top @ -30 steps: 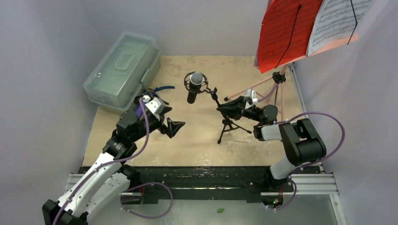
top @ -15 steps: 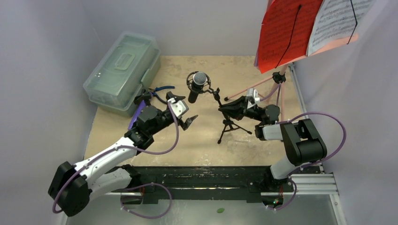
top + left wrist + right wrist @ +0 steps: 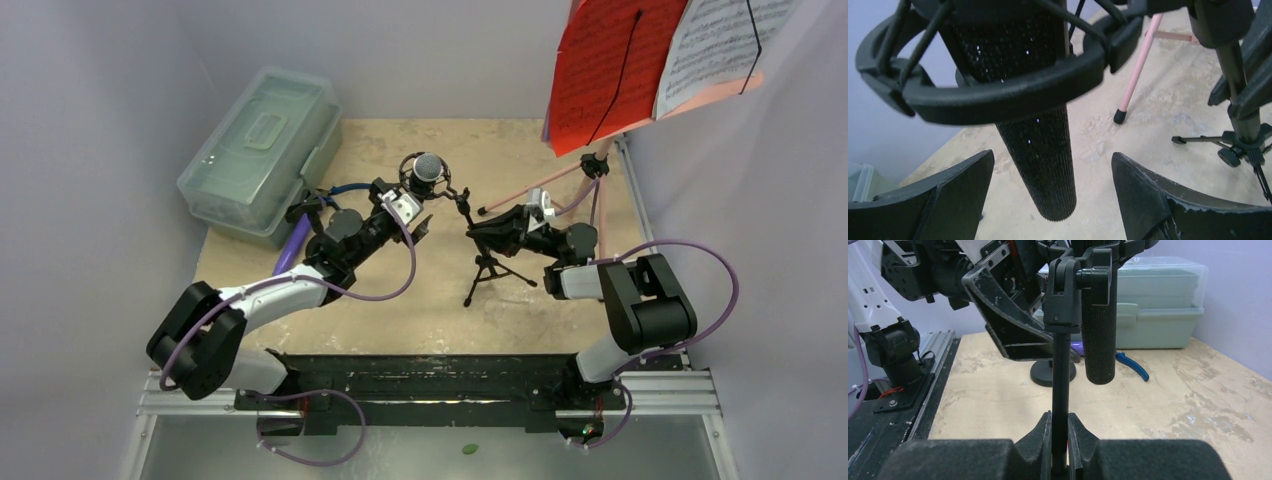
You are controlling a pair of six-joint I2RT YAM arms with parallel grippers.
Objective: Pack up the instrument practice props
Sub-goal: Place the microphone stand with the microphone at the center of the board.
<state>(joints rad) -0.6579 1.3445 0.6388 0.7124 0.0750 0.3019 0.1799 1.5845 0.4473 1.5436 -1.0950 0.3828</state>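
A black-silver microphone (image 3: pixel 420 175) hangs in a shock mount on a black mic tripod (image 3: pixel 485 270) at mid-table. My left gripper (image 3: pixel 415 213) is open, its jaws on either side of the microphone's lower body (image 3: pixel 1040 150) without touching it. My right gripper (image 3: pixel 478 232) is shut on the tripod's upright pole (image 3: pixel 1060 380). The pink music rack's legs (image 3: pixel 545 183) stand at the back right, with a red page (image 3: pixel 610 70) and a white page (image 3: pixel 720 45) on top. A purple thing (image 3: pixel 296 243) lies partly hidden behind my left arm.
A clear greenish plastic case (image 3: pixel 262 150) sits closed at the back left. Blue-handled pliers (image 3: pixel 345 187) lie beside it. A pink rack leg (image 3: pixel 1140 65) stands just right of the microphone. A black round base (image 3: pixel 1053 372) sits behind the pole. Walls close in on three sides.
My left arm has swung from near the case forward and right to the microphone, and its open jaws now straddle the microphone's body. My right gripper has stayed shut on the pole.
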